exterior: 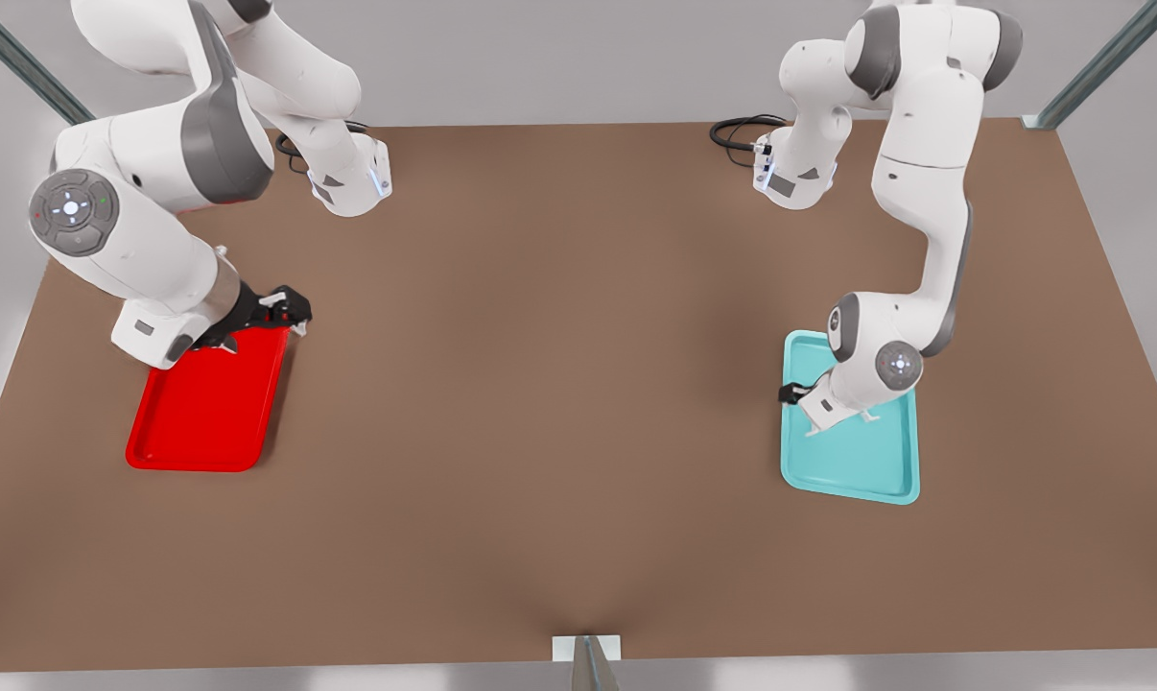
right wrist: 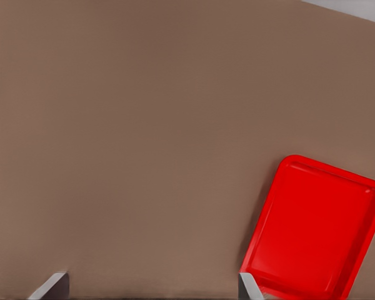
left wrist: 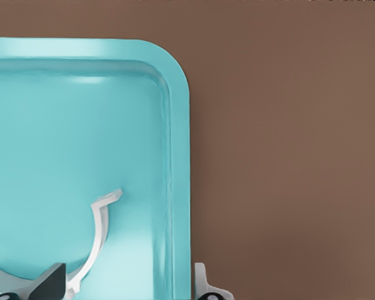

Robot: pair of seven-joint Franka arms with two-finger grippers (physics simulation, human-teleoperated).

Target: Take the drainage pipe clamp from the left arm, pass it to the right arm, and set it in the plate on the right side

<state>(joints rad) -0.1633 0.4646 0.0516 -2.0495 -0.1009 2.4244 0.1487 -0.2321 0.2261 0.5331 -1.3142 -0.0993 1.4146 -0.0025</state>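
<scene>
Shift the spread left pincer [left wrist: 128, 289] inward so both fingertips straddle the small thin white half-round drainage pipe clamp [left wrist: 99, 232], lying in the glossy teal rectangular tray [left wrist: 62, 125] at the front view's right. Lower squarely and pinch the arch, clear of the rim. Right pincer [right wrist: 150, 286], likewise spread, waiting beside the glossy red rectangular plate [right wrist: 312, 225] at the front view's left.

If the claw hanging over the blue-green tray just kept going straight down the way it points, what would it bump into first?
Most likely the drainage pipe clamp, lying in the teal tray right beneath the left gripper. One fingertip looks almost on the strap; depth is unclear, so it may meet the tray floor instead.
</scene>
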